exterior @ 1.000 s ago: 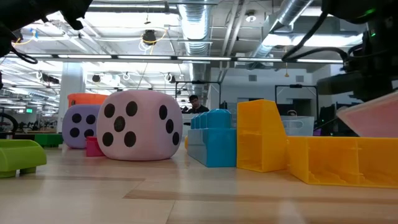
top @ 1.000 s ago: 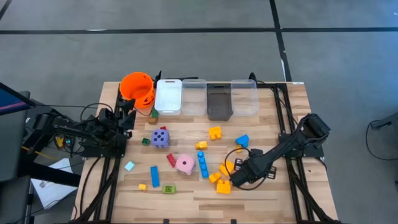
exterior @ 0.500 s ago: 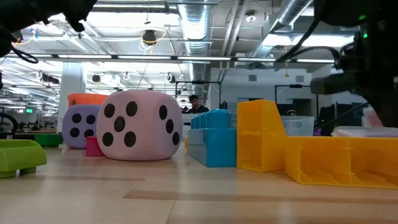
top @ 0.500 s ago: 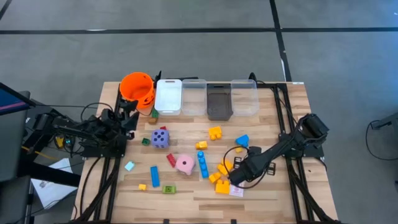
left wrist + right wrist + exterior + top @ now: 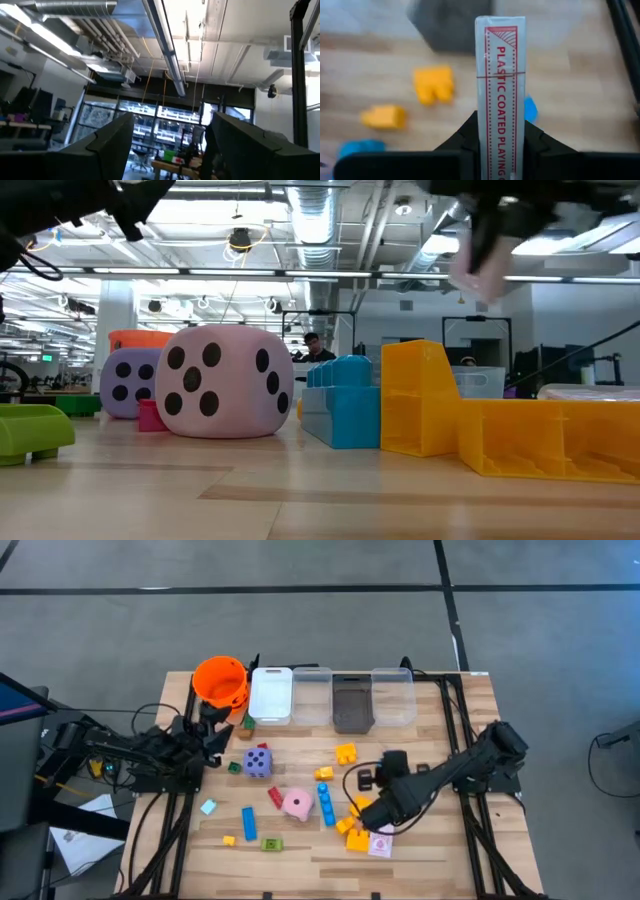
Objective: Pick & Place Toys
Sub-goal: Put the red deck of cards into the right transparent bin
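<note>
While the left arm waits at the table's left edge, its left gripper (image 5: 213, 732) sits just below the orange bucket (image 5: 221, 681) with its two dark fingers (image 5: 105, 147) spread apart around nothing, pointing up toward the ceiling in the wrist view. Beside the bucket, along the far edge, stands a row of four bins: a white bin (image 5: 271, 694), a clear bin (image 5: 311, 695), a grey bin (image 5: 352, 702) and another clear one (image 5: 393, 695). On the wooden table (image 5: 440, 850) the toys lie scattered: a purple die (image 5: 257, 762), a light blue block (image 5: 208, 807), a long blue block (image 5: 248, 823), a small yellow block (image 5: 229, 840), a green block (image 5: 272, 844), a red block (image 5: 275, 797), a pink die (image 5: 297, 804), a blue stack of bricks (image 5: 326, 804) and a yellow block (image 5: 346, 752) near the middle. Further right, the right gripper (image 5: 382, 812) hangs above a cluster of yellow blocks (image 5: 356, 837), clamped on a pack of playing cards (image 5: 500, 95) held on edge between its fingers (image 5: 462, 137). Another pink-white card pack (image 5: 381, 846) lies flat on the table just beside that cluster, near the front edge.
</note>
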`<action>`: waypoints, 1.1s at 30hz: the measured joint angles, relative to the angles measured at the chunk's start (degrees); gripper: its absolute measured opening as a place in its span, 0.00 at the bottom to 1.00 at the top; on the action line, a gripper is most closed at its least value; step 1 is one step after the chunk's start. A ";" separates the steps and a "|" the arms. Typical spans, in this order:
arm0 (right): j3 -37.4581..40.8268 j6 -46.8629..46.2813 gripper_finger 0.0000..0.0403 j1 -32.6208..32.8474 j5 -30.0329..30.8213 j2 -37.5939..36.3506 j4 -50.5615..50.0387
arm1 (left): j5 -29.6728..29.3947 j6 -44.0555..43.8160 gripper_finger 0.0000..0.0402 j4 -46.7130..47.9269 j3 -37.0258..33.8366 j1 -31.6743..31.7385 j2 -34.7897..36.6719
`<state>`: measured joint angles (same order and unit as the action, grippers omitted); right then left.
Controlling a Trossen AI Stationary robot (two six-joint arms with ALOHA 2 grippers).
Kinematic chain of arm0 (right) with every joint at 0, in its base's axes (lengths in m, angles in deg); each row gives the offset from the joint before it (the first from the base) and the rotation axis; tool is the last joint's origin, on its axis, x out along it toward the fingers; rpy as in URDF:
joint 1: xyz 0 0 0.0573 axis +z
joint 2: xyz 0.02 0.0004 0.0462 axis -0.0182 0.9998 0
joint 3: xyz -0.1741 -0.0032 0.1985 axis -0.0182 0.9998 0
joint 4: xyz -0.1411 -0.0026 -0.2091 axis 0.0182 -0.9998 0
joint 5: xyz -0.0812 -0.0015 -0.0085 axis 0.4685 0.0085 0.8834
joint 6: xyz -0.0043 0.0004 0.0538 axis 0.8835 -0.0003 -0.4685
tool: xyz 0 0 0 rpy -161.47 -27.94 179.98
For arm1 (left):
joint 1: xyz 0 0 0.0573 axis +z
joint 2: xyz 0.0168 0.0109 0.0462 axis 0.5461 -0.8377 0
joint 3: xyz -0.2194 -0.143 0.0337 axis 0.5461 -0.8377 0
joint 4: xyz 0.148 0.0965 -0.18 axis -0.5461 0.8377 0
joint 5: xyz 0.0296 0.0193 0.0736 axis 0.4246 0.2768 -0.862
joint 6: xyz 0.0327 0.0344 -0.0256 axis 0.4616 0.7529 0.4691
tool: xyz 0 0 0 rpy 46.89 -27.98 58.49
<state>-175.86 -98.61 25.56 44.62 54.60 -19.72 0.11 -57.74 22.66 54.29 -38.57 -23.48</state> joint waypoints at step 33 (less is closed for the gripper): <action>0.37 35.34 0.52 -38.72 20.42 -0.57 1.26 | 1.02 -23.48 0.66 20.14 -0.07 -1.01 0.00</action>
<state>-175.48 -63.26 -13.16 65.04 54.04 -18.45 1.13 -81.22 42.80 54.23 -39.58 -23.48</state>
